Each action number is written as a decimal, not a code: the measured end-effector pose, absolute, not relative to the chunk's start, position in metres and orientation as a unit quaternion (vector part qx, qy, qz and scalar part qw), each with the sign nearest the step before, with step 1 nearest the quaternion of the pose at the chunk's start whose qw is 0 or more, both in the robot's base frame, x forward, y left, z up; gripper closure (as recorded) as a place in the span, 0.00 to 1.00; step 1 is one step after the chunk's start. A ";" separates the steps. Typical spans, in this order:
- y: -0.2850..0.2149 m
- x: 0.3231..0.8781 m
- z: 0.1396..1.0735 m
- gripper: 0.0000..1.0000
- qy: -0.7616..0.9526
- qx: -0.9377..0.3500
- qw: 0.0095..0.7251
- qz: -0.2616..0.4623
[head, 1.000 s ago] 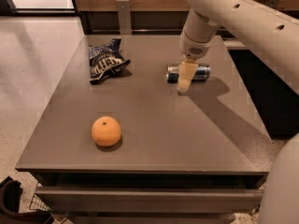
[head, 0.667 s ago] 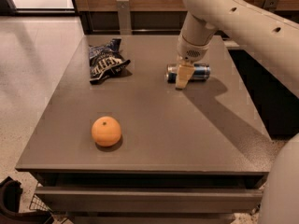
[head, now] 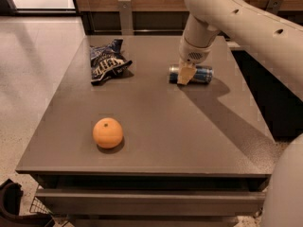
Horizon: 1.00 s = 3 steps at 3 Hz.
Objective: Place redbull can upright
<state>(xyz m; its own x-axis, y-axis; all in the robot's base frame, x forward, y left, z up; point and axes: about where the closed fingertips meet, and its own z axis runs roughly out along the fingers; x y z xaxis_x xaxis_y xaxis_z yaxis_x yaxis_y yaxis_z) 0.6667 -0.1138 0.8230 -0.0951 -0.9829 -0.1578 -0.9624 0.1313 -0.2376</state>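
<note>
Redbull can [head: 202,74] lying on its side toward the far right of the grey tabletop [head: 161,122], long axis running left to right, blue and silver panels showing, not upright; gripper [head: 185,77] set down over the can's left half from above, tan tip crossing the can's near face; cannot tell whether open or clamped on the can; white arm [head: 236,18] sweeping in from the upper right, broad shadow thrown across the right side of the tabletop; dark blue snack bag [head: 108,63] with white lettering crumpled at the far left, well apart from the can; orange [head: 108,133] alone near the front left, well apart from both bag and can; pale floor [head: 33,79] beyond the tabletop's left edge.
</note>
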 end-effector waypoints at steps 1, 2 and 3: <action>-0.113 0.667 0.821 1.00 0.739 -0.658 0.138 -0.036; -0.113 0.667 0.822 1.00 0.739 -0.658 0.138 -0.036; -0.113 0.667 0.823 1.00 0.739 -0.658 0.138 -0.036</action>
<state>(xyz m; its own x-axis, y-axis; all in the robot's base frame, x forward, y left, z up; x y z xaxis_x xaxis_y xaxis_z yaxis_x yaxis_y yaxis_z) 0.6667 -0.1134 0.8228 -0.0947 -0.9830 -0.1573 -0.9631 0.1304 -0.2355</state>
